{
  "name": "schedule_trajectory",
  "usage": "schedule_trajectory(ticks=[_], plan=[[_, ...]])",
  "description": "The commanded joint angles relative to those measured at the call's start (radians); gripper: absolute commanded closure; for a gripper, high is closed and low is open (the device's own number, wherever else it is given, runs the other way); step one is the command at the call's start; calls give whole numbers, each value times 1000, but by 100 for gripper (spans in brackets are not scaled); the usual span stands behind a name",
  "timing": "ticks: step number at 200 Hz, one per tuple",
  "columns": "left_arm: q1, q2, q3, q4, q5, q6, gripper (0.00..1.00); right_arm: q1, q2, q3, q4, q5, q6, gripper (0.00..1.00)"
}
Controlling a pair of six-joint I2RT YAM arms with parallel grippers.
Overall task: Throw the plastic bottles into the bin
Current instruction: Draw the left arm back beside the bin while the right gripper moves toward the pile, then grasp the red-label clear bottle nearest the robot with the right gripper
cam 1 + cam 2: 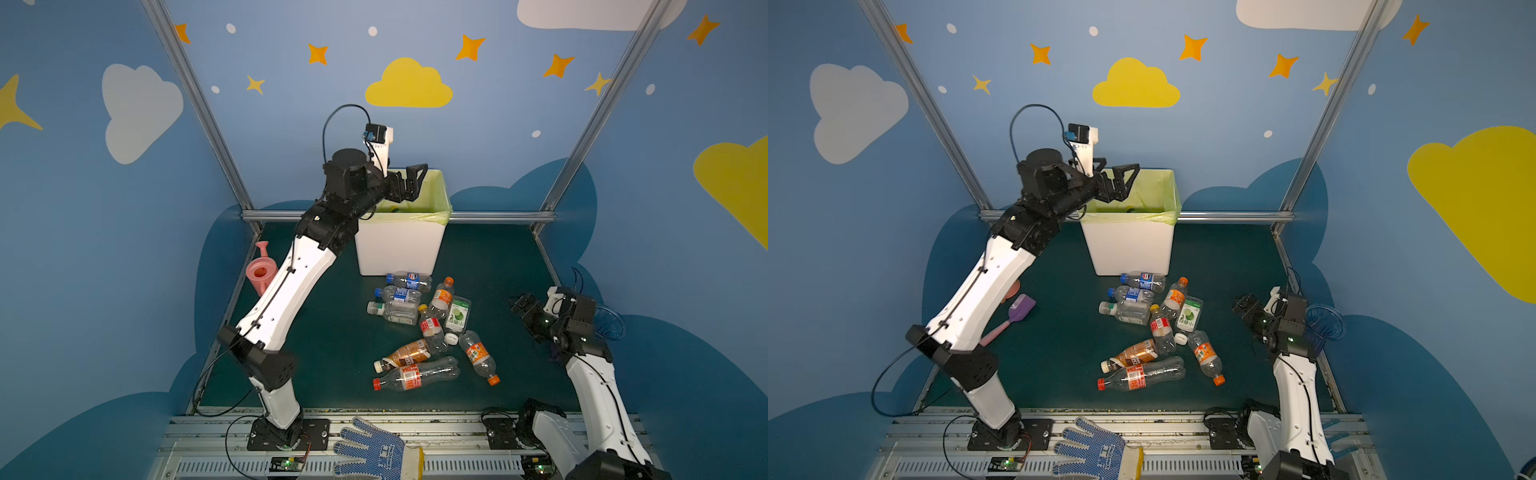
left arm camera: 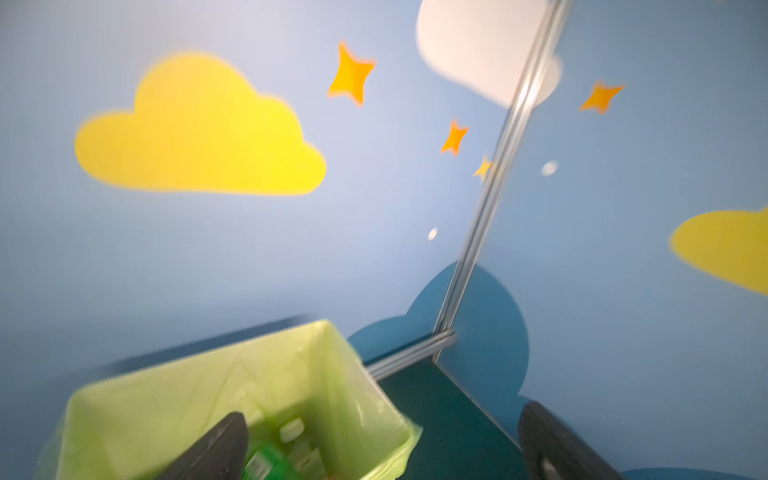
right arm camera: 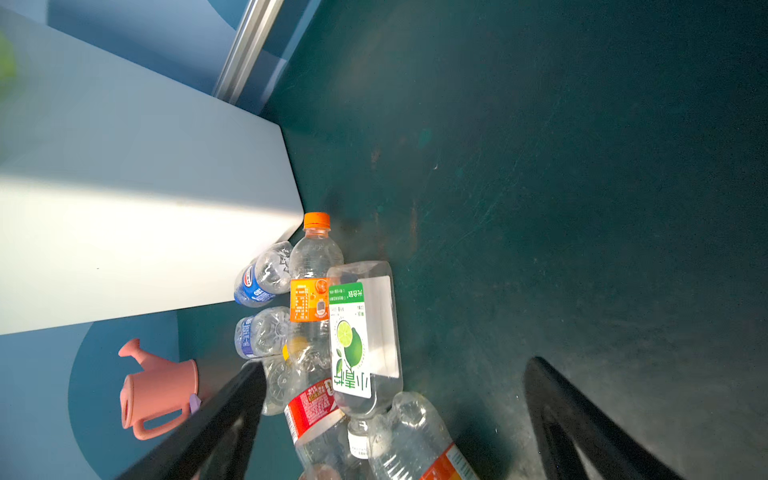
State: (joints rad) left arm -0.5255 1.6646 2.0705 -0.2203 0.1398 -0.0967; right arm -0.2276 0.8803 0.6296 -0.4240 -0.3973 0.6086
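Overhead, left end effector gapes above bin; red-capped bottle lies flat, cap leftward.

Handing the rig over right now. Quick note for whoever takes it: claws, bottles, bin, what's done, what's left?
Left claw: open, empty, above the mouth of the bin.
Right claw: open, empty, low over the mat, right of the pile.
Bottles: nine lie on the mat in front of the bin, from the blue-capped bottle by its wall to the red-capped bottle nearest the arm bases.
Done: binned bottles show in the left wrist view, too blurred to count.
Left: the nine on the mat. The pink watering can stays.
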Motion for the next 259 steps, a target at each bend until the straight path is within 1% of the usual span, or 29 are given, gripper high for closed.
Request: schedule_trajectory(ticks=[1, 26, 45, 87, 111, 139, 175, 210, 259], plan=[[18, -80, -174, 149, -45, 24, 0, 5, -14, -2, -56, -25, -33, 5], [21, -225, -438, 246, -72, 1, 0, 29, -29, -22, -87, -27, -43, 5], [24, -320, -621, 272, -95, -21, 0, 73, -36, -45, -105, -17, -38, 5], [29, -485, -909, 225, -115, -52, 0, 199, -41, -76, -153, 67, -26, 5], [28, -552, -1026, 178, -107, -61, 0, 258, -44, -91, -171, 108, -17, 6], [29, -615, -1118, 125, -155, -82, 0, 324, -27, -99, -194, 151, -19, 6], [28, -673, -1208, 141, -191, -129, 0, 385, 13, -103, -191, 199, -26, 7], [27, -673, -1212, 131, -197, -134, 0, 451, 84, -79, -192, 213, -62, 7], [28, -649, -1202, 130, -184, -149, 0, 553, 163, -50, -205, 273, -74, 8]])
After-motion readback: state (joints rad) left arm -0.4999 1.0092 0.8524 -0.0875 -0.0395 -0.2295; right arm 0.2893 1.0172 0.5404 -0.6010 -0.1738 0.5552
